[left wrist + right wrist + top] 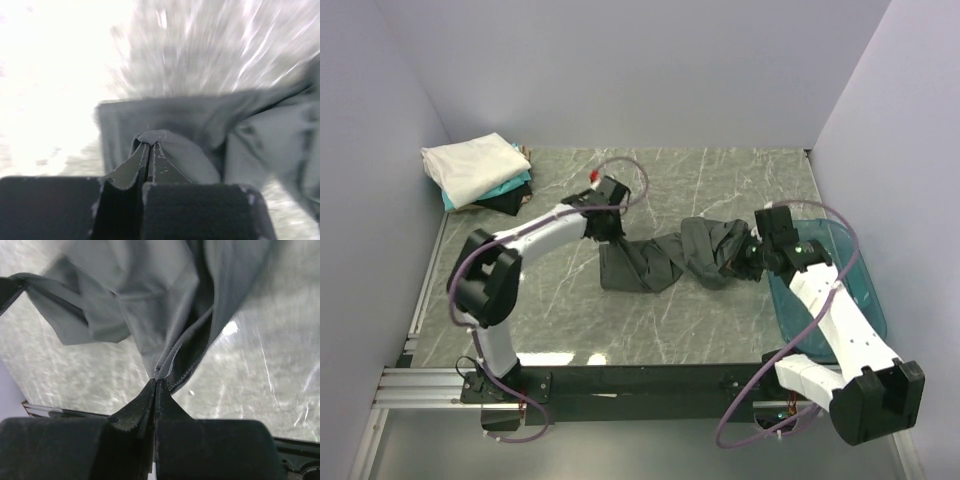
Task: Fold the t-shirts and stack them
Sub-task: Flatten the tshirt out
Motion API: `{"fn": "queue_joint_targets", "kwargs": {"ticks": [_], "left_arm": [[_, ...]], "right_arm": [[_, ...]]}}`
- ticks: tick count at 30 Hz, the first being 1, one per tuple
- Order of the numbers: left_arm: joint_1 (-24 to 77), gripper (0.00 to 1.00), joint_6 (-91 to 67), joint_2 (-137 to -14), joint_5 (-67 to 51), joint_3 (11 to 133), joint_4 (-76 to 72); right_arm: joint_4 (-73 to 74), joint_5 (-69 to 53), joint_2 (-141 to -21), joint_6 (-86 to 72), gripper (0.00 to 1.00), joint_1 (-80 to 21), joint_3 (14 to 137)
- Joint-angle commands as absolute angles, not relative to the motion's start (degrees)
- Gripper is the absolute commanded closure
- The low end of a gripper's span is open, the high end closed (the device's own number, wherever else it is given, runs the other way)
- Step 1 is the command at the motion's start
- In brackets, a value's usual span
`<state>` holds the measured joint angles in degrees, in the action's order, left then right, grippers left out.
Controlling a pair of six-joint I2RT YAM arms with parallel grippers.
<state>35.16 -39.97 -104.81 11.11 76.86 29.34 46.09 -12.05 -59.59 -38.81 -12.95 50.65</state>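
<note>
A large dark charcoal-grey t-shirt (665, 257) hangs bunched between my two grippers over the middle of the table. My left gripper (605, 232) is shut on its left end; the left wrist view shows the jaws (148, 146) pinching a fold of grey cloth (200, 120). My right gripper (748, 252) is shut on its right end; the right wrist view shows the jaws (156, 381) pinching a seamed hem of the shirt (150, 295). A stack of folded shirts, white (472, 166) on top of teal (516, 184) and black (508, 203), lies at the far left corner.
A translucent blue plastic tub (850, 275) stands at the right edge, under my right arm. White walls close the table on the left, back and right. The marble tabletop (720, 180) shows behind the shirt.
</note>
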Motion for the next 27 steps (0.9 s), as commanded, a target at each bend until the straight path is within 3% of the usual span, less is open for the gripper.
{"fn": "queue_joint_targets", "kwargs": {"ticks": [1,8,12,16,21,24,25,27], "left_arm": [[31.39,0.99,-36.40,-94.86,15.38,82.70,32.86],[20.32,0.99,-33.67,-79.56,17.75,83.77,36.30],[16.97,0.99,-33.31,-66.74,23.89,78.24,36.48],[16.70,0.99,-37.25,-48.57,30.05,62.97,33.75],[16.52,0.99,-44.29,-40.26,24.88,45.63,41.21],[18.02,1.00,-43.69,-39.02,20.05,44.20,39.21],[18.02,1.00,-43.68,-40.24,20.47,45.51,39.90],[18.02,1.00,-43.42,-41.92,20.40,46.40,40.52]], "right_arm": [[48.06,-9.59,-63.44,-34.81,1.00,-12.48,60.97],[55.89,-5.37,-67.59,-31.90,1.00,-12.30,85.30],[57.83,-2.99,-61.46,-32.43,1.00,-12.30,89.74],[55.82,-1.49,-51.26,-35.24,1.00,-12.30,77.21],[54.58,-6.76,-39.14,-42.70,1.00,-12.39,46.18],[55.45,-7.47,-34.56,-45.17,0.77,-12.39,36.93],[56.24,-7.99,-33.67,-45.52,0.60,-12.31,36.13],[56.86,-8.00,-31.91,-45.70,0.41,-12.31,36.47]]}}
